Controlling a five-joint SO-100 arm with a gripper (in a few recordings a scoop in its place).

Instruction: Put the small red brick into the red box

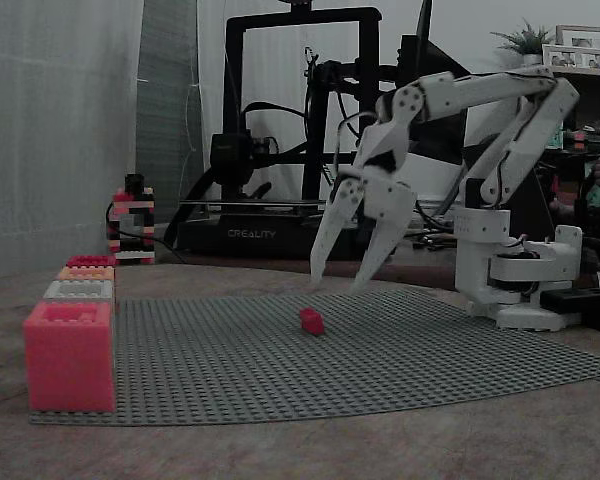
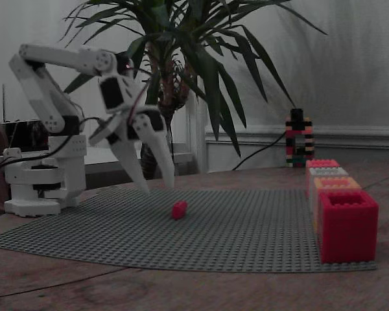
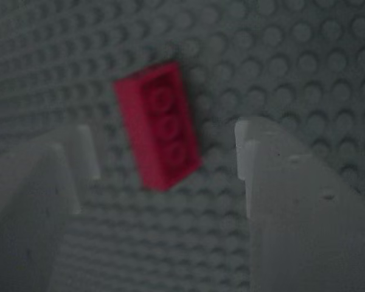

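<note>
A small red brick (image 1: pixel 311 320) (image 2: pixel 179 209) (image 3: pixel 159 125) lies on the grey studded baseplate (image 1: pixel 380 350) (image 2: pixel 233 233) (image 3: pixel 304 61). My white gripper (image 1: pixel 338 277) (image 2: pixel 158 186) (image 3: pixel 164 158) hangs open a little above the plate, just behind the brick, holding nothing. In the wrist view the brick lies between and slightly ahead of the two fingers (image 3: pixel 280 201). The red box (image 1: pixel 69 355) (image 2: pixel 347 224) stands at the plate's near corner, far left in one fixed view and far right in the other, open at the top.
Behind the red box stands a row of other boxes: grey (image 1: pixel 79 290), orange (image 1: pixel 85 272) and red (image 1: pixel 90 261). A small striped brick tower (image 1: pixel 131 225) (image 2: pixel 299 139) stands past the plate. A 3D printer (image 1: pixel 280 130) and a potted plant (image 2: pixel 181 65) stand behind.
</note>
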